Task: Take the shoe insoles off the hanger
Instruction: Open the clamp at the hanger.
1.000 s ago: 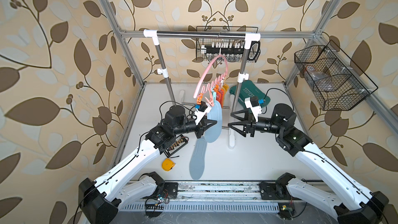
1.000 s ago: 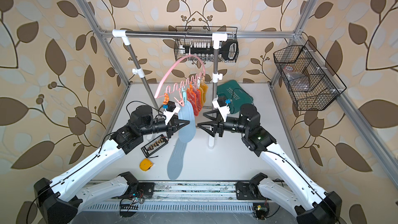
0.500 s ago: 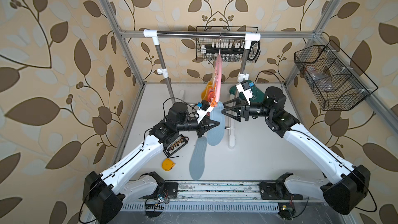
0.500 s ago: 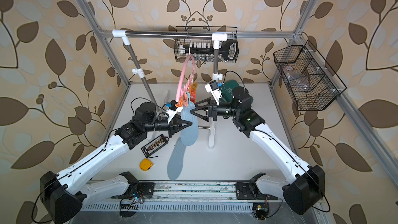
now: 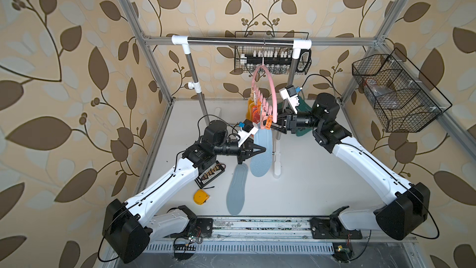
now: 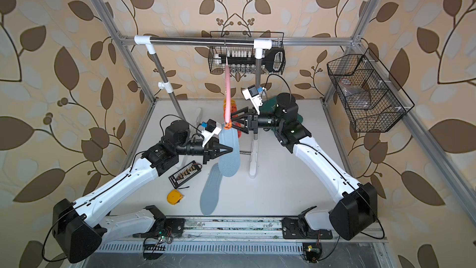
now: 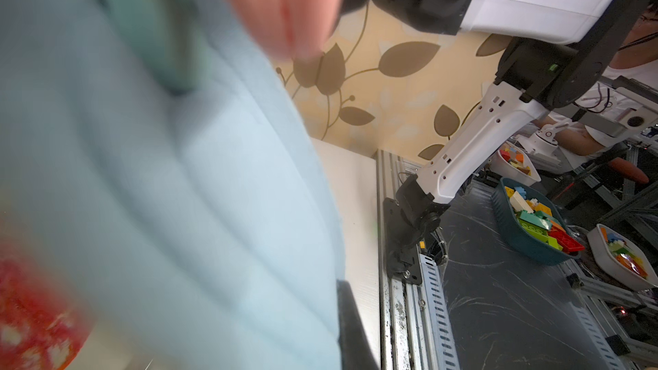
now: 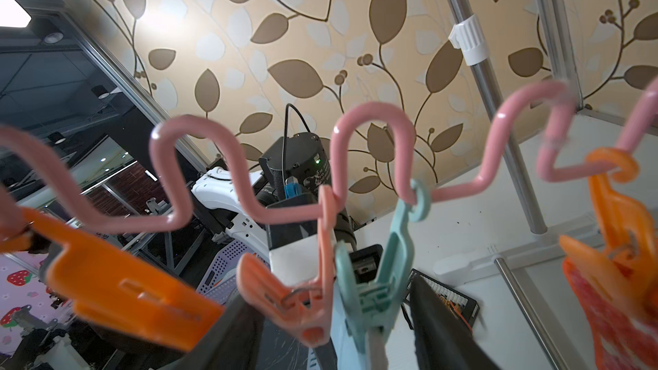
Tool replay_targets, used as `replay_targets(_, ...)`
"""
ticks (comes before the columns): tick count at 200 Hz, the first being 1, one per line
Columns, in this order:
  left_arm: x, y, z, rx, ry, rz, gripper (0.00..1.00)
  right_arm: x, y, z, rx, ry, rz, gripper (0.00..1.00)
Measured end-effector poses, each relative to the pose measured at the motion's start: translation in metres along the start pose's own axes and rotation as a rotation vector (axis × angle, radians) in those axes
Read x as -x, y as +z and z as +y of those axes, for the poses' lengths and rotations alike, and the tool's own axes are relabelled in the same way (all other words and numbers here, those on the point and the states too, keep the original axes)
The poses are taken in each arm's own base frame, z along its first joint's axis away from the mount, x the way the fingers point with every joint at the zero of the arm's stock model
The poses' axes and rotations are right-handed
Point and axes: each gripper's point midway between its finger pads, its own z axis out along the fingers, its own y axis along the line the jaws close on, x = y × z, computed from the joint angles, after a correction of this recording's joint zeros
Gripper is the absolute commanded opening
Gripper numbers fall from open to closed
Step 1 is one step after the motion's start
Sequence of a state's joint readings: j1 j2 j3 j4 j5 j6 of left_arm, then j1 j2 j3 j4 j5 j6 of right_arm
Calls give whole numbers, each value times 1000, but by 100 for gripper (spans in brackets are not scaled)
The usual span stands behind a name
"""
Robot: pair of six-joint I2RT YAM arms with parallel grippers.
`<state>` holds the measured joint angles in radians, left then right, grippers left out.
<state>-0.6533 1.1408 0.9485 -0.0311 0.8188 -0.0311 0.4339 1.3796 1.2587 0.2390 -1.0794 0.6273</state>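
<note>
The pink hanger hangs from the rack bar, edge-on in a top view. Yellow and red-orange shoe insoles are clipped to it. One pale blue insole hangs from a teal clip; a second pale blue one lies flat on the table. My left gripper is shut on the hanging blue insole, which fills the left wrist view. My right gripper is open, its fingers either side of the teal clip and a salmon clip.
The white foot of the rack post stands just right of the hanging insole. A yellow tape measure and a black terminal board lie near the left arm. Wire baskets hang at the back and on the right wall.
The hanger has swung round from leaning left. My right gripper has moved in to the clips and its jaws have narrowed. The left gripper has stayed shut on the blue insole.
</note>
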Motion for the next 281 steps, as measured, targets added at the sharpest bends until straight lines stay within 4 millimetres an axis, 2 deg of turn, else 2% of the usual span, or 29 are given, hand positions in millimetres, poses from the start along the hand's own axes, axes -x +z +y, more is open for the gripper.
replay_targets(42, 1, 0, 0, 0, 5, -3, 2, 2, 3, -2, 34, 29, 14, 45)
replay_targets(66, 1, 0, 0, 0, 6, -2, 2, 2, 4, -4, 38, 40, 16, 42)
replay_targets(74, 1, 0, 0, -1, 5, -1, 2, 2, 4, -4, 38, 45, 17, 44)
replay_targets(94, 0, 2, 2, -1, 1, 4, 2, 1, 4, -4, 39, 44, 20, 63)
replay_targets(122, -1, 2, 2, -1, -2, 9, 2, 0, 4, -4, 39, 36, 23, 69)
replay_targets(151, -3, 2, 3, 2, 3, 16, 1, -2, 2, -5, 40, 41, 33, 71)
replay_targets(180, -4, 2, 3, 5, 20, 18, 1, 4, -11, -7, 9, 47, 18, 74)
replay_targets(204, -6, 2, 3, 4, 26, 25, 1, 12, -22, 2, -7, 18, -8, 74)
replay_targets(229, -7, 2, 2, -3, 26, 30, 1, 15, -25, 9, -7, 3, -16, 75)
replay_targets(281, -11, 2, -1, -20, 18, 43, 0, 18, -31, -3, -54, 26, -35, 73)
